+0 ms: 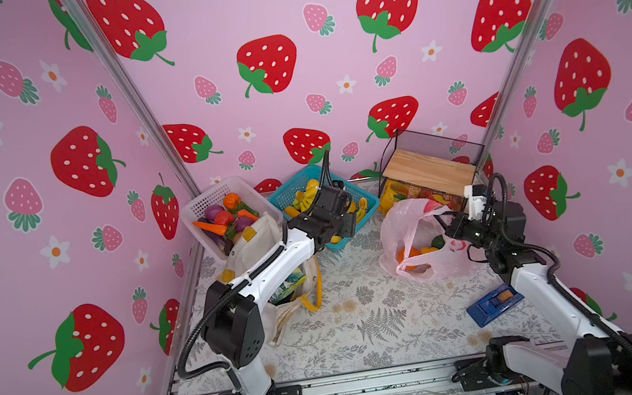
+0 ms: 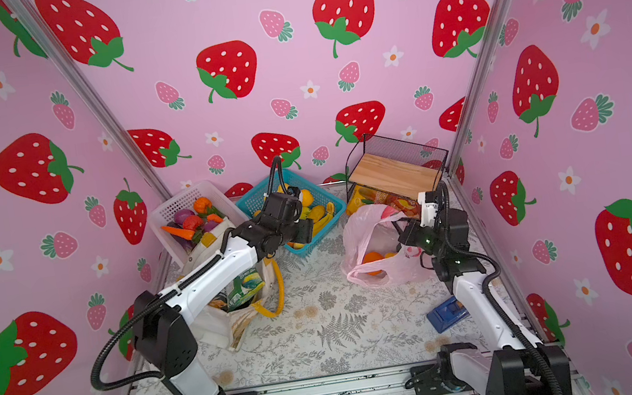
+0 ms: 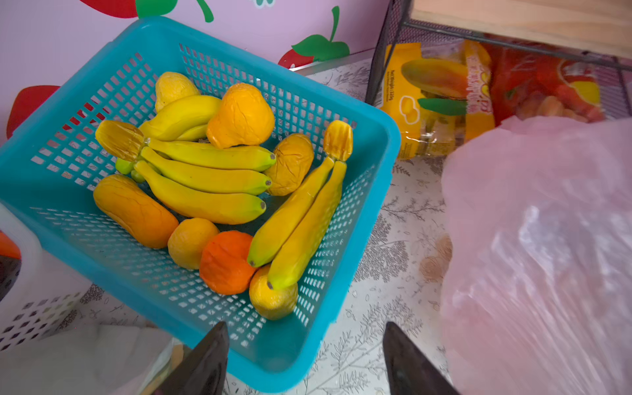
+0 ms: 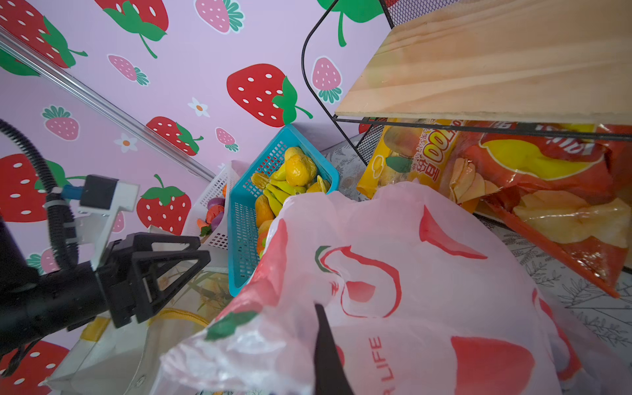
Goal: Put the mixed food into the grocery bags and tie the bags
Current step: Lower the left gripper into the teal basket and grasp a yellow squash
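The pink plastic grocery bag stands at the right with oranges and a dark green fruit inside. My right gripper is shut on the bag's rim; in the right wrist view the film bunches around its dark tip. The white canvas tote with yellow handles lies under my left arm, with a green snack packet in its mouth. My left gripper hangs open over the near corner of the blue basket, with nothing between its fingers.
The blue basket holds banana bunches and yellow fruits. A white basket of vegetables stands behind the tote. A wire shelf with a wooden top covers chip bags at the back right. A blue tape dispenser lies by the right arm.
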Robot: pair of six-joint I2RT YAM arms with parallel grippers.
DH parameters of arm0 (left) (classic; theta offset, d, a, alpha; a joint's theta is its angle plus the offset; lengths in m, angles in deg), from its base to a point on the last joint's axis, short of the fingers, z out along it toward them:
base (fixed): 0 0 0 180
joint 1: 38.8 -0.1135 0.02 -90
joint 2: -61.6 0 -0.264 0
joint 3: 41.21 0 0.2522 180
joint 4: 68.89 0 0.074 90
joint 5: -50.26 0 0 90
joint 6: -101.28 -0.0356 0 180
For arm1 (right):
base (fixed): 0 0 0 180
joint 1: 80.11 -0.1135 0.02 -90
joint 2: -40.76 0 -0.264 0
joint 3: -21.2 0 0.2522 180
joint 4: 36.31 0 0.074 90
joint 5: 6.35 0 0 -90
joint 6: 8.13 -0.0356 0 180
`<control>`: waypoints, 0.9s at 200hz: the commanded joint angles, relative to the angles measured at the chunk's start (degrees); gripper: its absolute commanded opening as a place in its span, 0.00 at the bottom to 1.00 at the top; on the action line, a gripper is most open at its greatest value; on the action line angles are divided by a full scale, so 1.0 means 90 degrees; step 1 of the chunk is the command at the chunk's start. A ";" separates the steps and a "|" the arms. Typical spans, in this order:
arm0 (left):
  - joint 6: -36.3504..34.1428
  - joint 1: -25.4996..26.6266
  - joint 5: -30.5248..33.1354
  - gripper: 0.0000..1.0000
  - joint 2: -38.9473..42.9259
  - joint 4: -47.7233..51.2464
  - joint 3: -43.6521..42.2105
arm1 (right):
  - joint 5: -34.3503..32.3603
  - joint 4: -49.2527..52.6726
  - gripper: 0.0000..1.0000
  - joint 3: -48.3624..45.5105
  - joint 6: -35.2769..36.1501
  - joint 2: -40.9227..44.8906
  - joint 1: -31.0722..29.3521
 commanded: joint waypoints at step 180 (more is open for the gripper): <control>-0.2928 -0.0943 0.0844 0.89 -0.5253 0.0296 0.6096 | 0.0075 -0.0116 0.00 -0.0084 0.0165 0.0082 0.0021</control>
